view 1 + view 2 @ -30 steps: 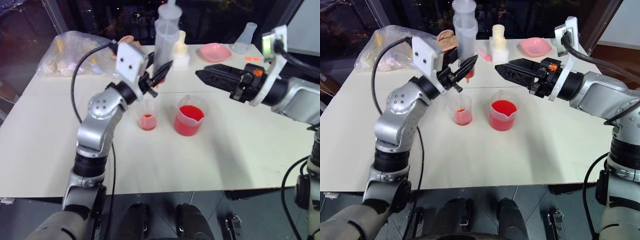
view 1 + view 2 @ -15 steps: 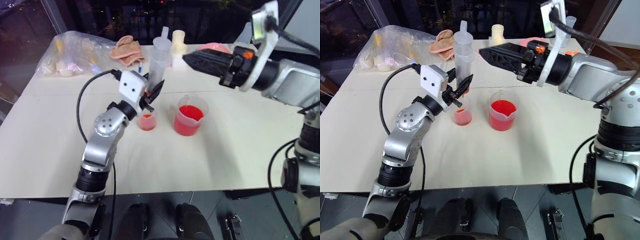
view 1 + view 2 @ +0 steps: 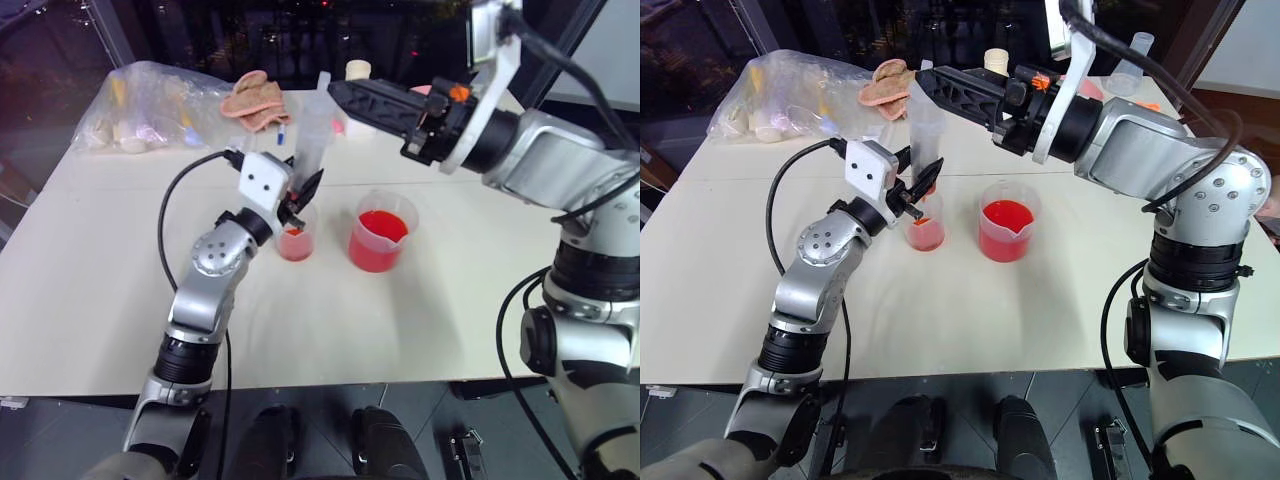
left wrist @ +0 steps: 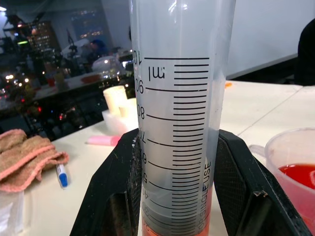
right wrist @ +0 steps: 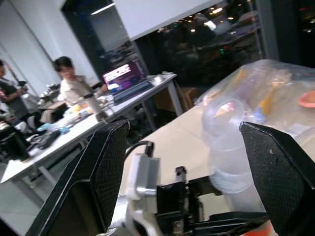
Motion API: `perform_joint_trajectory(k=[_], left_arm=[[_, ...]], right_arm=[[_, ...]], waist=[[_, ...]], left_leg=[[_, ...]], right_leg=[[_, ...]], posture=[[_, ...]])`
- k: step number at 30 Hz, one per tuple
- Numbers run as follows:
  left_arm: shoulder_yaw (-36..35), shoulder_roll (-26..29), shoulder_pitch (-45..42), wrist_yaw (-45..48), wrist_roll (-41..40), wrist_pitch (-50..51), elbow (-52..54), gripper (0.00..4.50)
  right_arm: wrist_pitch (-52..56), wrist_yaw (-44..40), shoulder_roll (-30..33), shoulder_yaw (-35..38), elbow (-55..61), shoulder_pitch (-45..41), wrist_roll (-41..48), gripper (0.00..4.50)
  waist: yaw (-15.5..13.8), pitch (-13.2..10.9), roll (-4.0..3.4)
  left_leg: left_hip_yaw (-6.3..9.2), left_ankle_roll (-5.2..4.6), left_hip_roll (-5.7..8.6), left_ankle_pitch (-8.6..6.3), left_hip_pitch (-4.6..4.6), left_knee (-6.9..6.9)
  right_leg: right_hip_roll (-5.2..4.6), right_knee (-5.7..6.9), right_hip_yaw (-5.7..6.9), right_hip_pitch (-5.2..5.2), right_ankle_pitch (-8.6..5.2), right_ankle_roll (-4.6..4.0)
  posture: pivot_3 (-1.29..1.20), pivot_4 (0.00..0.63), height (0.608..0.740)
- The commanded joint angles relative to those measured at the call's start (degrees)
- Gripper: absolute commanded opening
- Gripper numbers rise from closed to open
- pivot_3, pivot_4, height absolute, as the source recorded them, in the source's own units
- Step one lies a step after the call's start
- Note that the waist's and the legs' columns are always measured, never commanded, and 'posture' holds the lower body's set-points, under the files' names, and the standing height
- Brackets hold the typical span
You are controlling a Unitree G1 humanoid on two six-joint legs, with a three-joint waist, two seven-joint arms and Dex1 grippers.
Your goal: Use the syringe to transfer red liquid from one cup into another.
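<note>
My left gripper (image 3: 306, 186) is shut on the clear syringe (image 3: 312, 128), holding it upright with its lower end at the mouth of the small clear beaker (image 3: 295, 240). That beaker holds a little red liquid. In the left wrist view the syringe (image 4: 179, 123) fills the gap between my fingers, with a thin red layer at its base. To its right stands the larger beaker (image 3: 380, 232), about half full of red liquid (image 3: 377, 248). My right gripper (image 3: 338, 95) is open, level with the white plunger top (image 5: 224, 142), which sits between its wide-spread fingers.
At the table's back left lie a clear plastic bag (image 3: 150, 105), a tan cloth (image 3: 255, 95) and a blue pen (image 3: 283, 130). A white bottle (image 3: 357, 70) and a clear empty beaker (image 3: 1130, 65) stand at the back. People sit at a desk beyond the table.
My left gripper has lowered the syringe down to the small beaker. My right gripper has swung left and up, over to the plunger top.
</note>
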State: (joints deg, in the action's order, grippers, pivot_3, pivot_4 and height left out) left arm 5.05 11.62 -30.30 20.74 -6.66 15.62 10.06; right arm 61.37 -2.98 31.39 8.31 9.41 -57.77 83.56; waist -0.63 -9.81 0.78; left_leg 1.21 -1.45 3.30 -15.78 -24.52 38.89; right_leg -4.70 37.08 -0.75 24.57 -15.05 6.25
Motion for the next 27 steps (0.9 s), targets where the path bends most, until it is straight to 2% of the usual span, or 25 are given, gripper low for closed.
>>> perform_joint_trajectory(k=[1,25,26,27], left_arm=[[0.4,-0.5,0.1,-0.5,0.5,-1.4,2.2,1.52],[1.0,-0.4,0.8,-0.1,0.6,0.1,3.9,1.52],[1.0,-0.3,0.9,-0.1,0.6,0.2,4.0,1.52],[0.9,-0.3,1.0,-0.1,0.6,0.2,4.1,1.52]], right_arm=[[-1.1,-1.0,-1.0,0.2,0.1,-1.3,-1.9,3.68],[0.4,-3.5,-8.6,-1.5,-1.4,-2.8,-5.6,3.68],[0.6,-3.3,-8.6,-1.2,-1.2,-2.6,-5.3,3.13],[0.9,-3.2,-8.5,-0.9,-1.0,-2.5,-5.1,2.85]], waist=[[0.0,0.0,0.00],[0.1,0.0,-0.01],[0.0,0.0,-0.01],[0.0,0.0,-0.01]], left_leg=[[0.00,0.00,0.00,0.00,0.00,0.00],[0.00,0.01,0.00,0.00,0.00,0.00],[0.00,0.01,0.00,0.00,0.00,0.00],[0.00,0.01,0.00,0.00,0.00,0.00]], right_leg=[[0.00,0.00,0.00,0.00,0.00,0.00],[0.01,0.02,0.00,0.02,0.00,0.00],[0.01,0.02,0.00,0.02,0.00,0.00],[0.02,0.02,0.00,0.02,0.00,0.00]], posture=[[0.00,0.150,0.740],[0.00,0.150,0.740],[0.00,0.150,0.740],[0.00,0.150,0.740]])
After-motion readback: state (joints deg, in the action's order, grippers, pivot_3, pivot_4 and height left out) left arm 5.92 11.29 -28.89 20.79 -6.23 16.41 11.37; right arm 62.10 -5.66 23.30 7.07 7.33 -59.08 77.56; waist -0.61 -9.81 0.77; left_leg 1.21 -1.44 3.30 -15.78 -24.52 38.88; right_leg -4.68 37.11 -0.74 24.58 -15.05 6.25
